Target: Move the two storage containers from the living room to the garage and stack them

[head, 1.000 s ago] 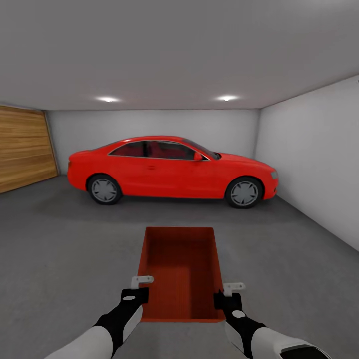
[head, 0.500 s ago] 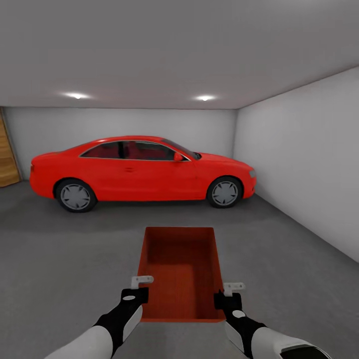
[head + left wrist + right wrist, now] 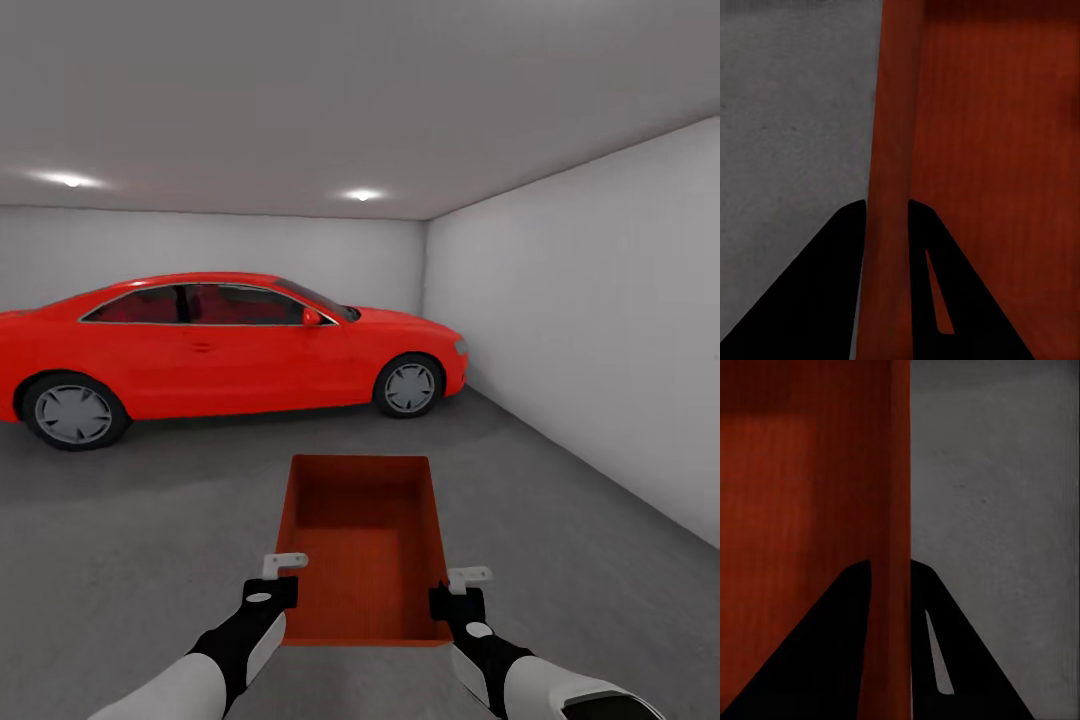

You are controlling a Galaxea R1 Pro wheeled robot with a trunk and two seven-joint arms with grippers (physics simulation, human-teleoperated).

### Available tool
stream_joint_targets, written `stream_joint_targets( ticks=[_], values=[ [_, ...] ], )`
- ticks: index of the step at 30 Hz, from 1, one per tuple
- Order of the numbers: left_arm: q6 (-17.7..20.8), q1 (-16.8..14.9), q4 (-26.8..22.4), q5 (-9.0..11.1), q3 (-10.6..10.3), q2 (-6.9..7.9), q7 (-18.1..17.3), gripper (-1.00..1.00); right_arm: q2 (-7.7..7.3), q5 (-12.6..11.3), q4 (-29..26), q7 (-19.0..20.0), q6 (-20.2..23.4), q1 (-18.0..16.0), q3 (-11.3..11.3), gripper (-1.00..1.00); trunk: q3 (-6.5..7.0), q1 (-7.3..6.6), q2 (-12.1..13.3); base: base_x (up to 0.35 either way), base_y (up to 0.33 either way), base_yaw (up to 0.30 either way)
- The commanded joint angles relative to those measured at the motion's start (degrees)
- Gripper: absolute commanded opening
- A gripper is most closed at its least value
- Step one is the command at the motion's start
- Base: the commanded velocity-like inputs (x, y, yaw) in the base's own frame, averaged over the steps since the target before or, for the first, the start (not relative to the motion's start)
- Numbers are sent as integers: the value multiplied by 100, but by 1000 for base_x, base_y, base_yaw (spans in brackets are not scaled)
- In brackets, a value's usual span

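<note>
Panning right: car (image 3: 210, 350) slid left in head view, plank door gone; container (image 3: 362, 545) unchanged, carried above garage floor (image 3: 600, 560), left gripper (image 3: 886, 225) and right gripper (image 3: 889, 585) each pinching a side wall; set-down spot likely next.

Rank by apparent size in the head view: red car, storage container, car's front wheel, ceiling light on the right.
1. red car, cut off at the picture's left edge.
2. storage container, though it is much nearer the camera, so this says nothing of true size.
3. front wheel.
4. ceiling light.
</note>
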Motion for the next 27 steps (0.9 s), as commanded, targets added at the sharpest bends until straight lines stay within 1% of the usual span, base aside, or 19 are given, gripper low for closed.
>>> stream_joint_targets(
  ticks=[1, 13, 27],
  values=[
    [-160, -6, -34, -93, 459, 8, 85, -100, 4, 76, 4, 40, 9, -2, -328, -100, -9, 4, -7, 321, 0, -281],
    [-160, -6, -37, -93, 461, 1, 85, -100, 4, 76, 4, 40, 9, -2, -328, -100, -9, 4, -7, 321, 0, -264],
    [-160, -6, -39, -93, 459, 1, 86, -100, 4, 76, 4, 40, 9, -2, -328, -100, -9, 4, -7, 321, 6, -15]
  ],
)
